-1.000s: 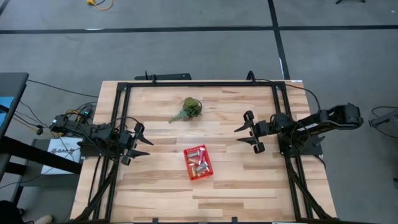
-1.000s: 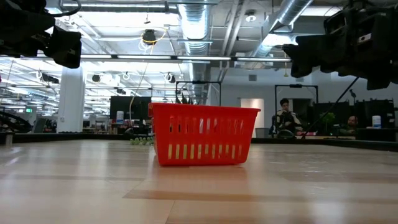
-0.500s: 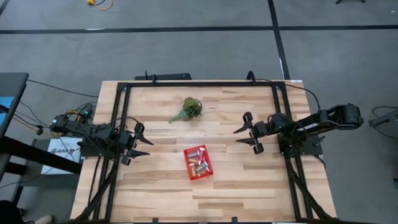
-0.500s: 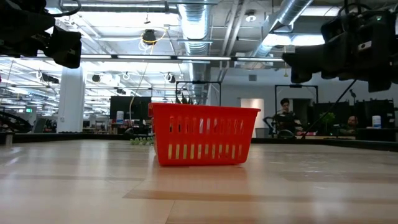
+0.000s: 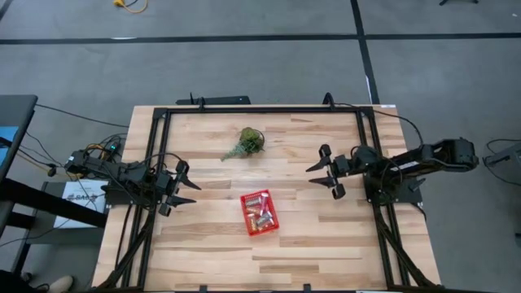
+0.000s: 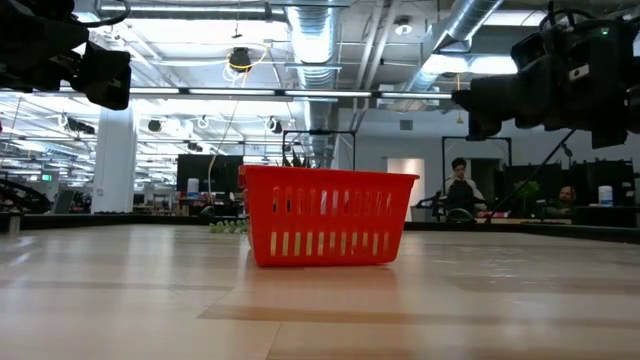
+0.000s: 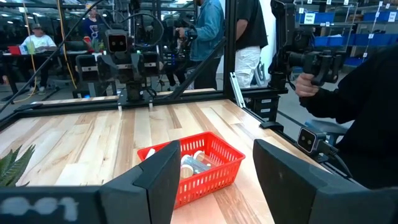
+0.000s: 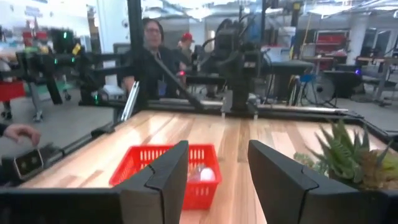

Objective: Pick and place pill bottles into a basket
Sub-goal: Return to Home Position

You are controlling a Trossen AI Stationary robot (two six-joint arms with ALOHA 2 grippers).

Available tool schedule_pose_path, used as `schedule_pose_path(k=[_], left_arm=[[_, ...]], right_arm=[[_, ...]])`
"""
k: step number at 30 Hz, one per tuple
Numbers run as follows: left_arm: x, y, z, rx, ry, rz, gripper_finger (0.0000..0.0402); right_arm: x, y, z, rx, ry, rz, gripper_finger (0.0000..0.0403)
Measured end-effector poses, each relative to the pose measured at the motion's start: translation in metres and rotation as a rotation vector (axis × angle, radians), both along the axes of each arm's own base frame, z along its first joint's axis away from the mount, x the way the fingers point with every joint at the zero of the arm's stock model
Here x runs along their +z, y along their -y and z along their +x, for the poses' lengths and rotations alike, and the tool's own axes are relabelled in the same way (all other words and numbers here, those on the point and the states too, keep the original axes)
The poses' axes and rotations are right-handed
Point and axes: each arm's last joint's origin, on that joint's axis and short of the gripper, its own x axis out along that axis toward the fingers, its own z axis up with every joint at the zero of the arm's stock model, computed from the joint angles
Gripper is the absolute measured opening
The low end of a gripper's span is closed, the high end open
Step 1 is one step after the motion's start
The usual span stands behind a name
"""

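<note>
The red basket stands on the table near its middle, a little toward the near edge; it also shows in the low view, the left wrist view and the right wrist view. Several pill bottles with white caps lie inside it. My left gripper is open and empty at the table's left side. My right gripper is open and empty at the table's right side, above the table. No bottle shows loose on the table.
A green plant sprig lies on the far middle of the table. A black frame runs around the table's edges. People stand beyond the table in both wrist views. Bare wood lies around the basket.
My right gripper has drifted slightly toward the table's far edge and sunk a little in the low view. It stays open. The basket and the left arm have kept still.
</note>
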Motion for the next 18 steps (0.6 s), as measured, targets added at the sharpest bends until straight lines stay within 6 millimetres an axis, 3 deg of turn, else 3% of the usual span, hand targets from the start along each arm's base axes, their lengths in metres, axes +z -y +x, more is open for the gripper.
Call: schedule_pose_path(k=[18], left_arm=[[0.000,0.000,0.000,0.000,0.000,0.000,0.0192]], right_arm=[[0.040,-0.003,-0.022,0.154,0.236,0.038,0.0158]])
